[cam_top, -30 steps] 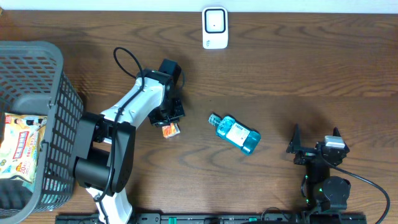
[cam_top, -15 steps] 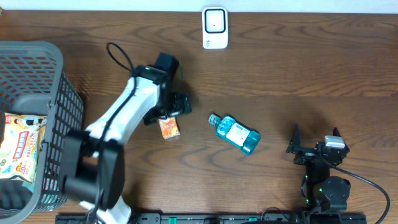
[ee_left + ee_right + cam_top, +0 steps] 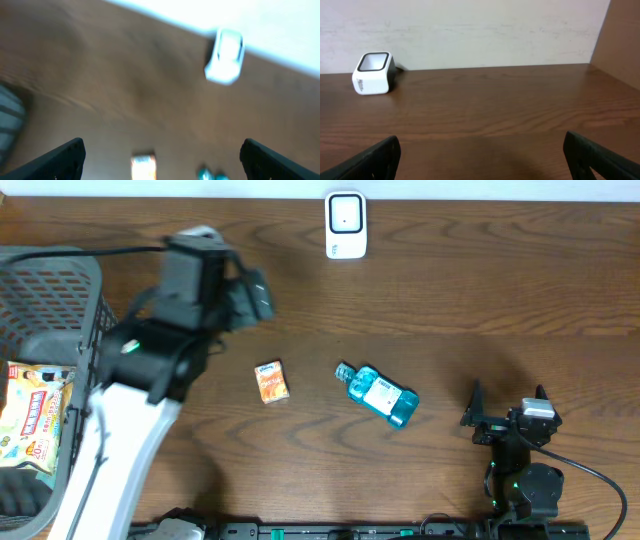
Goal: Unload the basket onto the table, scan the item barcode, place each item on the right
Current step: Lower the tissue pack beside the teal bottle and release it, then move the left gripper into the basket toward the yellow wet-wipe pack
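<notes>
The left gripper is hanging up high over the table, between the basket and the little orange packet. Its jaws are standing wide open and are holding nothing. The right gripper is held well above the table at the near right side, also wide open and holding nothing. The orange packet is lying flat on the table by itself, and the blue bottle is lying on its side just to the right of it. The white scanner is standing at the far edge, well apart from both. A snack bag is lying inside the basket. I am guessing the left arm is getting ready to pick up a thing to scan, but I cannot tell which one. To do it well, the arm should be coming down slowly and straight over the thing. The fingers should be pinching its sides, not covering the stripes of the barcode. I am not seeing a barcode on the packet or the bottle, so it may be hiding underneath. Then the stripes should be facing the scanner's window, close and steady.
</notes>
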Robot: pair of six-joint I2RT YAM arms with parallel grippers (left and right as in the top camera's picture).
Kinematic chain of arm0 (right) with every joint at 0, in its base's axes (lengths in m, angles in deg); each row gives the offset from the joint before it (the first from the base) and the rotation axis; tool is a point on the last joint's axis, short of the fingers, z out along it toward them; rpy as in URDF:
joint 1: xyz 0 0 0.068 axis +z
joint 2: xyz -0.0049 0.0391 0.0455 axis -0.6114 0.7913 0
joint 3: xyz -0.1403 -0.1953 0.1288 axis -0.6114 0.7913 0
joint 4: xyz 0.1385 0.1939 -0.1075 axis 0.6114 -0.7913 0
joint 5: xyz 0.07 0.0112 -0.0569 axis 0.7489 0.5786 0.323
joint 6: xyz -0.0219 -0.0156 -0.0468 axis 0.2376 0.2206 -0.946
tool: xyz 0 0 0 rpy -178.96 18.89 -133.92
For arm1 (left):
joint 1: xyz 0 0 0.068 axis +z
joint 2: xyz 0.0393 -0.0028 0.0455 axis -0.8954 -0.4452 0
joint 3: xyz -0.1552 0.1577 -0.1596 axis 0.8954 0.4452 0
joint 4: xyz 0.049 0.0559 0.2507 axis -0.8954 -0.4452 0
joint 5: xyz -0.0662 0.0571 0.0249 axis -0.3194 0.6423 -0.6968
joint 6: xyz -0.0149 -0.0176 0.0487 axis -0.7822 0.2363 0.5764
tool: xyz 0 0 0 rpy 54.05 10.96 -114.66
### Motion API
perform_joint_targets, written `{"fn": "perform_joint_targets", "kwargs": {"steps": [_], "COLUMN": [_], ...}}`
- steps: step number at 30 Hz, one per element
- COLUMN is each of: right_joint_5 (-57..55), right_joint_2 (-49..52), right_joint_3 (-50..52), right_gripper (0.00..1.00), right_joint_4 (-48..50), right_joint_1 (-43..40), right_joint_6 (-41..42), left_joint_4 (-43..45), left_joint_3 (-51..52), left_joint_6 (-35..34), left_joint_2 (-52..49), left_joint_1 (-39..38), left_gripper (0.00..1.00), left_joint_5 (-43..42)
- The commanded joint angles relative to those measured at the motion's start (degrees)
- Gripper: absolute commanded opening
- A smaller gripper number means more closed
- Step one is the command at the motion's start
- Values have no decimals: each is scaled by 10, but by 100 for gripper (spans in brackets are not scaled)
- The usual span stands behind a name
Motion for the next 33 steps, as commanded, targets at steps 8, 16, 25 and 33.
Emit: {"fn": "perform_joint_targets", "kwargs": {"steps": [8, 16, 25, 33], "right_joint_5": [-7, -7, -7, -7], "right_joint_2": [-3, -3, -3, -3], "right_joint_3": [1, 1, 1, 1], "right_gripper": [99, 99, 99, 99], "right_joint_4": [-2, -2, -2, -2], "right_joint_1": [-4, -4, -4, -4], "right_joint_6": [-9, -9, -9, -9], "left_joint_4": [-4, -101, -204, -203], "left_joint_3": [-85, -84, -84, -84], "left_joint_6": [-25, -217, -496, -515], "left_joint_2": [42, -6, -111, -205], "left_joint_1": [243, 486, 596, 599], "left_gripper": [98, 98, 98, 98], "left_joint_5": [88, 43, 34, 36]}}
